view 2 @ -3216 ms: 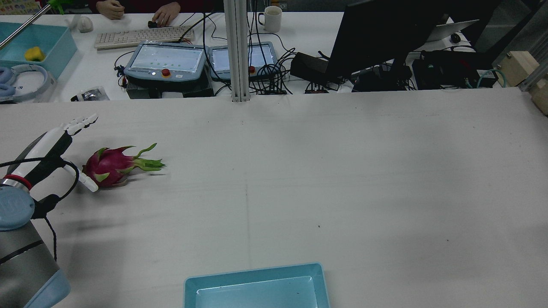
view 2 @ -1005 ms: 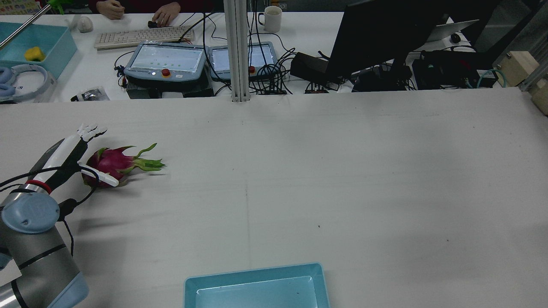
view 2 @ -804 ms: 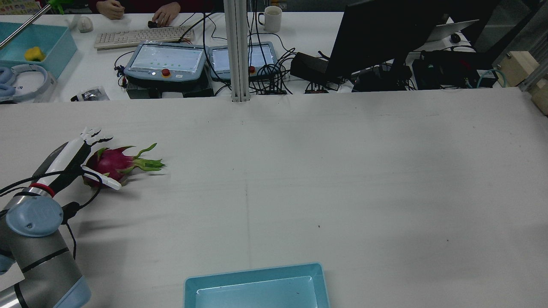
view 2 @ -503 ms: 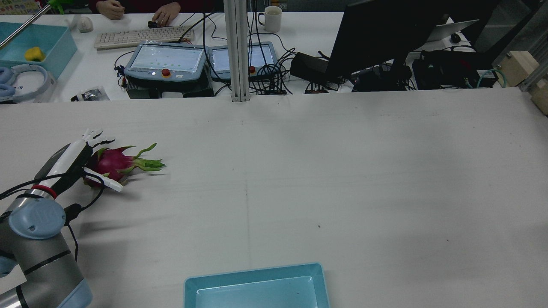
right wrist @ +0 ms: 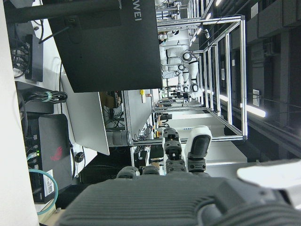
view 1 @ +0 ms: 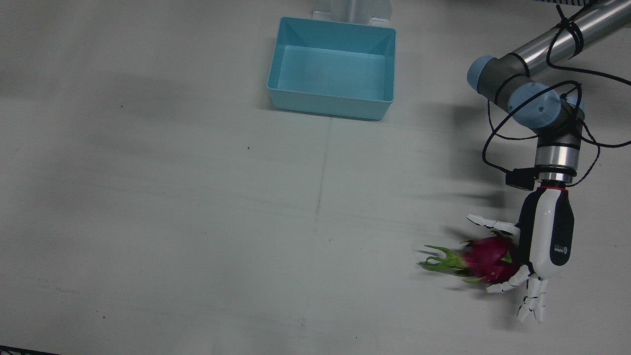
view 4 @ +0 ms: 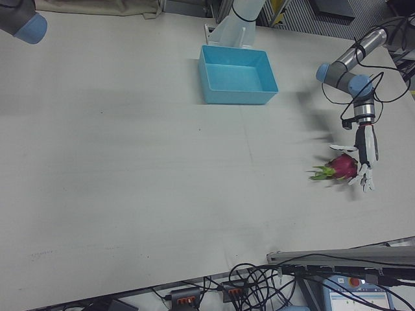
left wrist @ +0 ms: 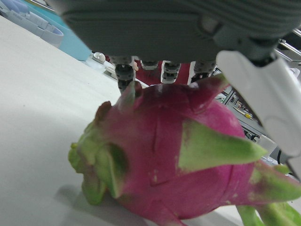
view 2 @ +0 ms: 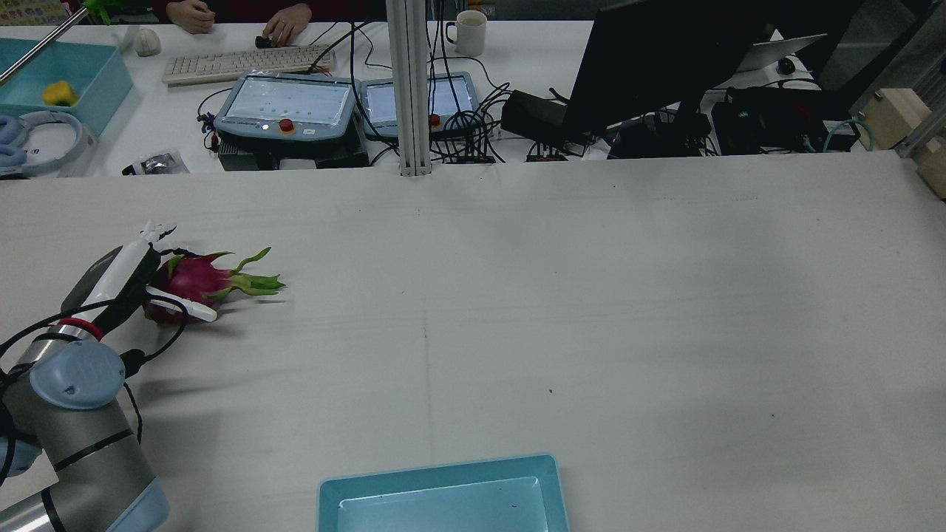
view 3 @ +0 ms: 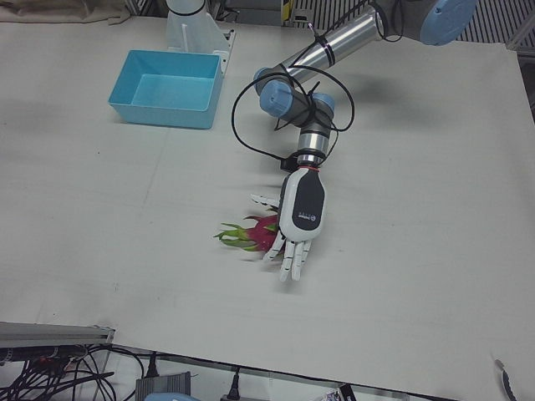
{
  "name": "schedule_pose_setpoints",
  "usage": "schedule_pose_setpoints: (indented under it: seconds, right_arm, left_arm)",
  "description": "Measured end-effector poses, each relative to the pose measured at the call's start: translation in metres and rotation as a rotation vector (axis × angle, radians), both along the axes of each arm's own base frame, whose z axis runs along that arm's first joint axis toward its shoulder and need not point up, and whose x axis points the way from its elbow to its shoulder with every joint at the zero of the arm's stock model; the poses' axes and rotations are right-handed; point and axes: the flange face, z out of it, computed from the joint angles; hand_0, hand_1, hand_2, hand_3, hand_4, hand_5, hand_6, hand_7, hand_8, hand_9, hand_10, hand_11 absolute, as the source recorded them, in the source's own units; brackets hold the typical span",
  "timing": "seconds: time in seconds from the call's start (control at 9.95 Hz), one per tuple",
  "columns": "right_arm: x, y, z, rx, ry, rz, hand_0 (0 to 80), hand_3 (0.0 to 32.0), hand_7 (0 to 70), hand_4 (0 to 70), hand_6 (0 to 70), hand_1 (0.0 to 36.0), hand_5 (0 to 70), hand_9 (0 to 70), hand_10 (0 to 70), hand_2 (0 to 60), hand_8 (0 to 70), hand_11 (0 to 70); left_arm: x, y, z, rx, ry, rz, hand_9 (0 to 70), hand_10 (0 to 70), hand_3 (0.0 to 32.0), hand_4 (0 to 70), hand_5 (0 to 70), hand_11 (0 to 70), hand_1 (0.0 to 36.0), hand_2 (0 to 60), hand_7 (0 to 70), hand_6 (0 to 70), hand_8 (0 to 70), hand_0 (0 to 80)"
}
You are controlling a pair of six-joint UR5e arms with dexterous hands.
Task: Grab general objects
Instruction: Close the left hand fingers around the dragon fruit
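— Where are you in the grasp?

— On the broad tabletop, with the blue bin well apart from me, my left robot hand sits over the dragon fruit near the table's edge. It lies on its side, green tips pointing away from my palm.

— Holding it?

— Not yet, I judge. My fingers are spread, thumb on one side, nothing clenched. Next I must curl round its body, then lift. My right robot hand's own camera shows it idle, fingers apart.

Magenta dragon fruit with green tips, black-and-white left hand, light blue bin.
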Motion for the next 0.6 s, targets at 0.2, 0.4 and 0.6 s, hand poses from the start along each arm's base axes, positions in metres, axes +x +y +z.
schedule_pose_setpoints:
  seconds: [0.2, 0.4, 0.6]
  right_arm:
    - [0.000, 0.000, 0.000, 0.000, 0.000, 0.000, 0.0, 0.0, 0.0, 0.0, 0.0, 0.0, 0.0, 0.0, 0.0, 0.0, 0.0, 0.0]
    - [0.000, 0.000, 0.000, 0.001, 0.000, 0.000, 0.0, 0.0, 0.0, 0.0, 0.0, 0.0, 0.0, 0.0, 0.0, 0.0, 0.0, 0.0]
    - [0.000, 0.000, -0.001, 0.001, 0.000, 0.000, 0.0, 0.0, 0.0, 0.0, 0.0, 0.0, 0.0, 0.0, 0.0, 0.0, 0.0, 0.0]
  left_arm:
    - [0.000, -0.001, 0.006, -0.006, -0.010, -0.005, 1.5, 7.2, 0.0, 60.3, 28.2, 11.5, 23.4, 25.2, 14.9, 2.8, 0.0, 56.8]
    - [0.001, -0.001, 0.012, -0.010, -0.016, -0.007, 1.4, 5.3, 0.0, 67.3, 29.1, 8.9, 24.1, 26.5, 14.3, 2.4, 0.0, 57.8]
    - [-0.001, -0.002, 0.015, -0.010, -0.020, -0.021, 1.4, 4.8, 0.0, 70.0, 39.0, 7.5, 22.0, 32.5, 14.1, 3.1, 2.2, 54.8]
